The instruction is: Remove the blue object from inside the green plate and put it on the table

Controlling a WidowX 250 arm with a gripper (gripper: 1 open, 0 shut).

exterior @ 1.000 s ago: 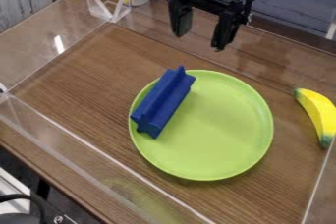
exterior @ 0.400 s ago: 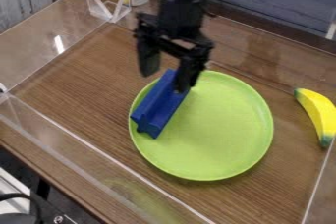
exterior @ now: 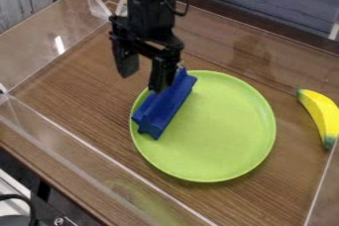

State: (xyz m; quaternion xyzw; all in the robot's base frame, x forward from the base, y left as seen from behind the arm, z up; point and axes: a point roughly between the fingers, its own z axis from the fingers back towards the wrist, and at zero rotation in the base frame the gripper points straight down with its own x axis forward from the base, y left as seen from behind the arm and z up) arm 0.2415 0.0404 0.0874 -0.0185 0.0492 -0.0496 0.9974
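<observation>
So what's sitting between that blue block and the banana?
Only the bare floor of the green plate, then a strip of table. The blue block and banana have nothing else between them in the camera view.

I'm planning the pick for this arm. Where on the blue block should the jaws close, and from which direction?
Probably from above, closing across the narrow width of the blue block near mid-length. It lies flat and elongated on the left part of the green plate, one end over the rim, so its long sides are exposed. The gripper hovers with jaws open over the block's far end; it likely needs shifting toward the middle.
</observation>
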